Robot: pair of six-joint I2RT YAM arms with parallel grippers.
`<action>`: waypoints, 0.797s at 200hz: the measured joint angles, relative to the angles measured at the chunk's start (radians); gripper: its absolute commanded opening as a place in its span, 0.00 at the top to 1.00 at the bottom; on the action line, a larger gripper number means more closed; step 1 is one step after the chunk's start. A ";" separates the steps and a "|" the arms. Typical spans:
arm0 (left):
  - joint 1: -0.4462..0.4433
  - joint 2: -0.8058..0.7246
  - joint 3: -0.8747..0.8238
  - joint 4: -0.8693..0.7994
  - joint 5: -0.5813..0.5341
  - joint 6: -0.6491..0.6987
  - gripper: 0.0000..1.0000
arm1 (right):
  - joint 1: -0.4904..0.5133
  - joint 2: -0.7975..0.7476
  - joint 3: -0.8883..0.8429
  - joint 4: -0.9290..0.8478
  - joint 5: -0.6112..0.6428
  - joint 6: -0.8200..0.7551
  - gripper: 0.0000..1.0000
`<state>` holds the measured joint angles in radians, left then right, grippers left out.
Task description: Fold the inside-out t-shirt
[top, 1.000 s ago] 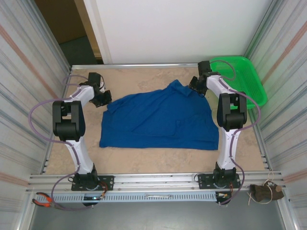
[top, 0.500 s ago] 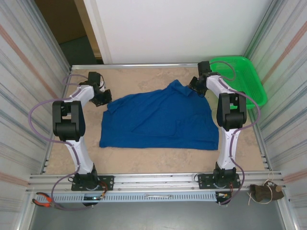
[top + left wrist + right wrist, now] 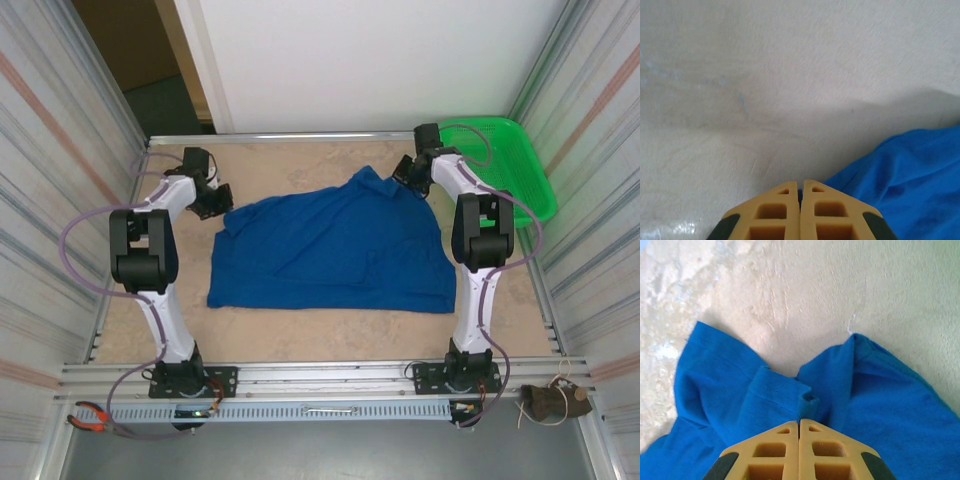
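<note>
While the royal-blue soft cotton t-shirt (image 3: 330, 250) lies stretched left to right, the right pincer (image 3: 799, 422) is closed on its far right corner; the left pincer (image 3: 801, 184) is closed on its far left corner.

**Shirt mid-table, a gripper at each far corner**

The t-shirt (image 3: 330, 245) lies spread across the middle of the table (image 3: 300, 335), its long edge nearest the arm bases. The left gripper (image 3: 218, 208) is at the shirt's far-left corner, with its tips pinching the cloth edge. The right gripper (image 3: 405, 178) is over the far-right corner. The basket (image 3: 515, 165) sits far right, behind that gripper and apart from the shirt.
</note>
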<state>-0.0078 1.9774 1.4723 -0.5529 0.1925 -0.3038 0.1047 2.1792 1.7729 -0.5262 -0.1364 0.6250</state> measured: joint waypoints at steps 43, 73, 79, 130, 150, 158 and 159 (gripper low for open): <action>0.015 0.013 0.143 -0.001 0.019 0.004 1.00 | -0.023 -0.086 0.000 0.003 -0.061 -0.059 1.00; 0.021 0.013 0.170 0.015 0.040 0.004 1.00 | -0.034 -0.206 -0.019 0.036 -0.100 -0.084 1.00; 0.023 0.013 0.169 0.017 0.045 0.004 1.00 | -0.035 -0.231 -0.031 0.046 -0.105 -0.087 1.00; 0.037 0.013 0.169 0.034 0.056 0.004 1.00 | -0.047 -0.349 -0.111 0.089 -0.144 -0.101 1.00; 0.047 0.012 0.165 0.037 0.071 0.000 1.00 | -0.048 -0.370 -0.156 0.093 -0.150 -0.111 1.00; 0.053 0.009 0.152 0.049 0.076 -0.005 1.00 | -0.048 -0.380 -0.177 0.093 -0.150 -0.111 1.00; 0.053 0.009 0.151 0.050 0.077 -0.005 1.00 | -0.048 -0.382 -0.180 0.093 -0.150 -0.111 1.00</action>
<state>0.0456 1.9862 1.6230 -0.5034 0.2691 -0.3092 0.0563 1.7973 1.5925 -0.4335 -0.2859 0.5140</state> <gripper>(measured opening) 0.059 0.051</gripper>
